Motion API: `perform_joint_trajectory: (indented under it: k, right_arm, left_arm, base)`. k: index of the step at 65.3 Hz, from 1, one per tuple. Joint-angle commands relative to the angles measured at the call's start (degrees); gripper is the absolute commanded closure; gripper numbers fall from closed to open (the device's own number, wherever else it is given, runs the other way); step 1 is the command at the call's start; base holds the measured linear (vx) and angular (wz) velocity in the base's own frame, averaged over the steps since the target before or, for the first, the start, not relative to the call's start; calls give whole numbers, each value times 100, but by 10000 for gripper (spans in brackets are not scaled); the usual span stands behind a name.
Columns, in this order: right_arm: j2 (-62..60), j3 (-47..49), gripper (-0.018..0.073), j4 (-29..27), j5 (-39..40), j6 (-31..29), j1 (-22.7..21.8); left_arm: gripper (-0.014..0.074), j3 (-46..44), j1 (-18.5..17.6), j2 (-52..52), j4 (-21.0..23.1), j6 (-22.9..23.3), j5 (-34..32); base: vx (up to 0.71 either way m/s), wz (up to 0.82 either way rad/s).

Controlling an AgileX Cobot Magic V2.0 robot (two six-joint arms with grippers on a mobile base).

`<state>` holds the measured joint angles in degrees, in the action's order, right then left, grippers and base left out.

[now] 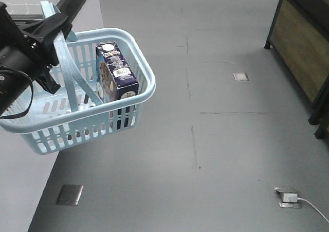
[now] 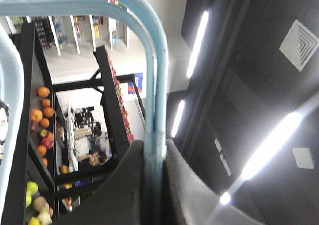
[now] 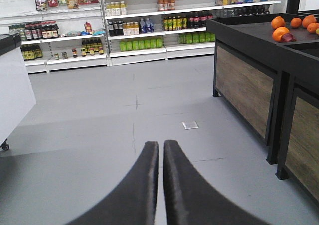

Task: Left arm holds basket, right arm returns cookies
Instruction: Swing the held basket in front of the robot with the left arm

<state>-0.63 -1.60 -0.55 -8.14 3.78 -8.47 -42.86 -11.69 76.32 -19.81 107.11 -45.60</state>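
The light blue basket (image 1: pixel 77 134) hangs in the air at the left of the front view, tilted. My left gripper (image 1: pixel 57 27) is shut on its two hoop handles (image 2: pixel 155 85), and the black fingers (image 2: pixel 124 185) clamp the blue bars between them. The dark navy cookies carton (image 1: pixel 117 73) lies on its long narrow side inside the basket, one end by the near wall. My right gripper (image 3: pixel 161 146) is shut with nothing between its fingers and points out over the grey floor. It is far from the basket and does not show in the front view.
A black, wood-panelled produce stand (image 3: pixel 249 80) with oranges (image 3: pixel 279 28) is at the right. Shelves of bottles (image 3: pixel 134 30) line the far wall. A white counter (image 3: pixel 12 85) is at the left. A floor plate (image 1: pixel 69 194) and a plugged socket (image 1: pixel 288 197) lie on the floor.
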Motion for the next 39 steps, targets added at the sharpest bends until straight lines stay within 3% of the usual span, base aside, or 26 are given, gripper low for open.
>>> perform_joint_trajectory:
  k: [1, 23, 39]
  right_arm:
    - [-75, -103, 565, 55, 437, -53, -5]
    - [-75, -103, 565, 55, 437, -53, -5]
    - [-75, -103, 565, 55, 437, -53, -5]
  left_arm:
    - [601, -196, -180, -170, 51, 77, -739]
    - [599, -186, -562, -170, -625, 697, -896]
    - [599, -186, -602, -170, -728, 819, -919]
  base:
    - [0, 0]
    - [0, 0]
    - [0, 0]
